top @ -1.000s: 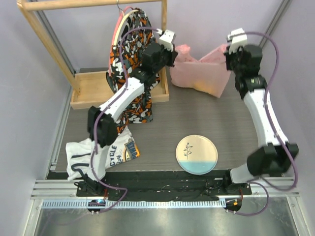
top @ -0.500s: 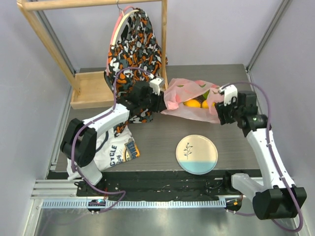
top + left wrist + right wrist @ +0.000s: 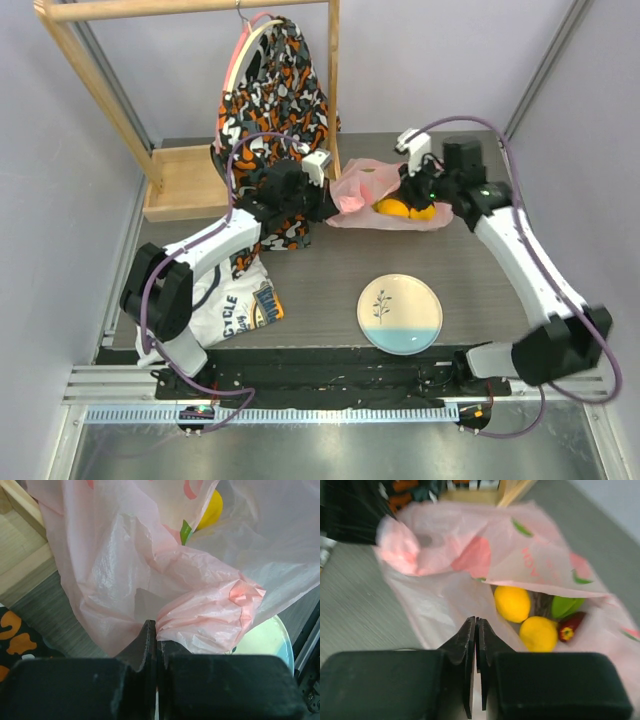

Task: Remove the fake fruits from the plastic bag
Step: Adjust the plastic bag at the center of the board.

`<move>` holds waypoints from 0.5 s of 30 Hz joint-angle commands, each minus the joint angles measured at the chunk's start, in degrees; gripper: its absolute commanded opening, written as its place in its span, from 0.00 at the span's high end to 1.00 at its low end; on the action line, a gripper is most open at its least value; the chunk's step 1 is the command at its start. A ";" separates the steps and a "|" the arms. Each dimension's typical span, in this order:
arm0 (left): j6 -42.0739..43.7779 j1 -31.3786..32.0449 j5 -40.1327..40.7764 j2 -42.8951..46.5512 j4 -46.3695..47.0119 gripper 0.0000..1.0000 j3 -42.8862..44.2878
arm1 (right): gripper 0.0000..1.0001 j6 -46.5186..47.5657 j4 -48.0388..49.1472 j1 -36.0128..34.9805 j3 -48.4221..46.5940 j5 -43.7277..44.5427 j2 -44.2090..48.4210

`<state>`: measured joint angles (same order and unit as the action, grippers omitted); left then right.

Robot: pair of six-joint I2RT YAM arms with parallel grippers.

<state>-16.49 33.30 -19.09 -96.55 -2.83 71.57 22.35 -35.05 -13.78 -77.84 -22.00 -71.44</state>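
**Item 1, nearest.** Plate (image 3: 415, 300), cream and blue, lay flat on the table with no fruit on it. A white T-shirt (image 3: 215, 305) lay crumpled at near left.

**Item 2, mid-table, left.** My left claw (image 3: 156, 630) was pressed together on a bunched fold of the plastic bag (image 3: 150, 570), pinching its left end low over the tabletop.

**Item 3, mid-table, right.** My right claw (image 3: 476, 625) had its fingers pressed together at the bag's open mouth. I could not tell whether any film was caught between them.

**Item 4, just beyond the right claw.** Two lemons (image 3: 512, 603) sat side by side inside the bag. The green piece (image 3: 566, 606) and dark red fruit (image 3: 568, 627) sat to their right. No fruit was out.

**Item 5, far.** A patterned garment (image 3: 275, 100) hung on the wooden rack (image 3: 185, 185).

**Handling note (my judgement).**
- The step in hand was the first reach into the bag.
- The right claw needed to spread before entering.
- The nearer lemon looked the best first pick, taken squarely across its width, since a round one would likely roll from a glancing grip.
- The left pinch had to hold firm, or the thin film might drag out with the fruit.
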 commanded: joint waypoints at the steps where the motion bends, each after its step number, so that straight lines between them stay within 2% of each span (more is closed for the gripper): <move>1: -1.44 -0.16 0.02 3.39 2.22 1.00 3.14 | 0.94 0.25 6.19 -1.60 5.58 6.07 -7.74; 2: -1.00 -0.25 0.19 3.48 2.22 1.00 3.14 | 0.96 -0.02 7.35 -2.30 8.82 12.18 -7.84; 4: 0.31 -0.25 0.46 3.48 1.43 1.00 3.22 | 0.97 0.32 7.37 -2.74 12.00 16.18 -7.58; 10: 9.62 -0.60 1.07 1.37 -2.79 1.00 3.66 | 0.97 3.58 3.84 -5.47 22.29 15.06 -2.04; 13: 11.92 -0.60 1.69 -1.35 -6.30 1.00 6.11 | 0.98 2.53 5.43 -5.38 19.41 16.55 -4.93; 15: 13.23 -0.60 0.90 -2.14 -6.83 1.00 6.91 | 0.98 2.78 4.90 -5.12 12.91 16.81 -9.65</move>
<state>-8.45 33.08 -18.22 -97.08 -7.22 74.89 24.34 -33.30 -19.25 -56.51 -7.49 -76.64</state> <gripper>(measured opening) 0.014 0.048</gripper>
